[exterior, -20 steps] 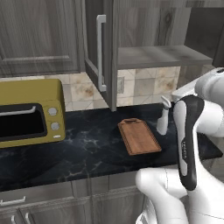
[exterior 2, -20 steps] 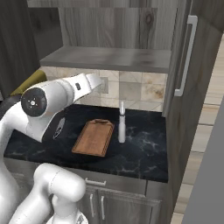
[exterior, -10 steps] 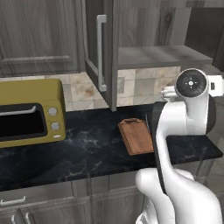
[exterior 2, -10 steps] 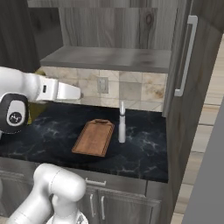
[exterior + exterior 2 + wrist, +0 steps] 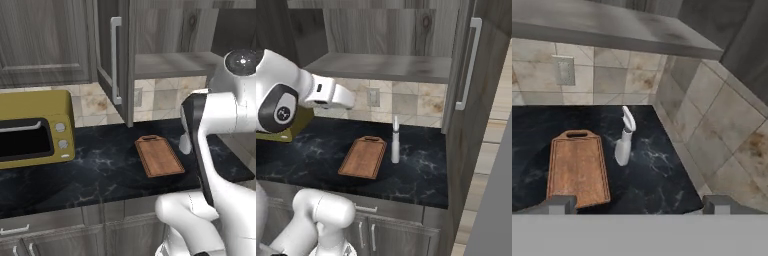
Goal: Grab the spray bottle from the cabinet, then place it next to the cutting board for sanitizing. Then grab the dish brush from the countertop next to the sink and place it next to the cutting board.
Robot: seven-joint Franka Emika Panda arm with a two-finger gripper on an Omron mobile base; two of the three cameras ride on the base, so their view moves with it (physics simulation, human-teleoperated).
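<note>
The spray bottle [image 5: 395, 143] [image 5: 624, 144] stands upright on the black countertop [image 5: 421, 172], just right of the brown cutting board [image 5: 363, 157] [image 5: 577, 167] [image 5: 159, 156]. Above them the grey cabinet [image 5: 381, 67] [image 5: 170, 64] hangs open with its shelf bare. In the hand view my gripper [image 5: 639, 206] looks down on board and bottle from above and in front. It is open, its fingertips [image 5: 559, 204] stand wide apart, and nothing sits between them. The dish brush and the sink are out of view.
A yellow oven [image 5: 32, 127] stands on the countertop at the left. The open cabinet door with its silver bar handle [image 5: 116, 60] [image 5: 468, 65] juts out over the counter. My white arm [image 5: 220, 135] rises in front of the counter's right end. A tiled wall [image 5: 612, 75] backs the counter.
My arm has swung up and back from the spray bottle, its upper links turning toward the left. The bottle and the cutting board have stayed where they were. The gripper stays open.
</note>
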